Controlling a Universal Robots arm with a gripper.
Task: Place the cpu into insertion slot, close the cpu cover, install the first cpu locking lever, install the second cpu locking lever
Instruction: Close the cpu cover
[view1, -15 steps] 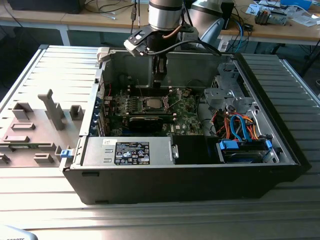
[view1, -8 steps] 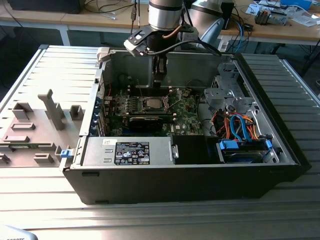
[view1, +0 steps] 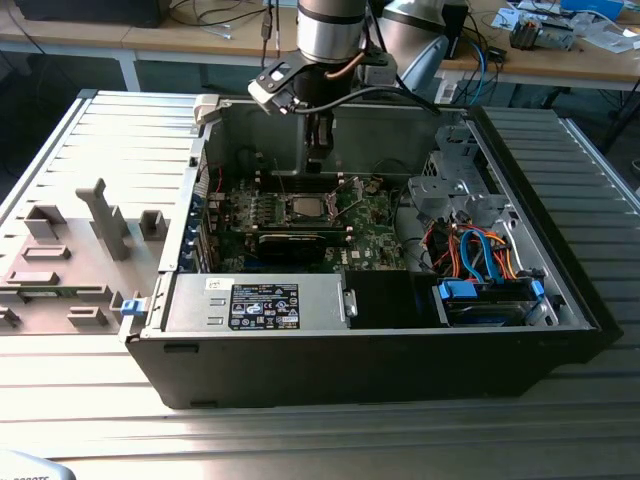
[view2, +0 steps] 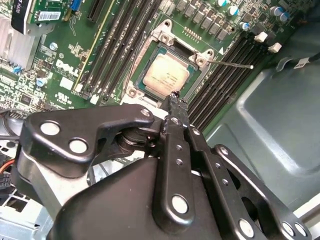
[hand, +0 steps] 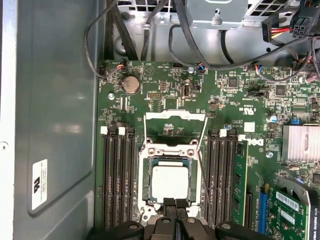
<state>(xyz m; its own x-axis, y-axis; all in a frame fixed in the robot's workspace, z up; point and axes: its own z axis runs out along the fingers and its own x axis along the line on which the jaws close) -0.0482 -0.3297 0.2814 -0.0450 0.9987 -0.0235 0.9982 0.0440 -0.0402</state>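
The cpu (hand: 170, 182) lies flat, grey-silver top up, in the insertion slot (hand: 146, 186) on the green motherboard; in the second wrist view the cpu (view2: 167, 75) sits square in its frame. The cpu cover (hand: 175, 116) is swung open beside the socket, its window showing the board. A thin wire locking lever (hand: 145, 134) stands raised on one side and a second lever (hand: 204, 137) on the other. My gripper (hand: 175, 202) hovers some way above the socket, fingers shut with nothing between them. The exterior view shows the gripper (view1: 318, 160) over the socket (view1: 305, 207).
Memory slots (hand: 117, 175) flank the socket on both sides, with a green memory stick (hand: 240, 185) beside one bank. Cables (hand: 150, 35) hang along the case wall. A power supply (view1: 255, 300) and drive bay (view1: 485, 300) fill the case's front.
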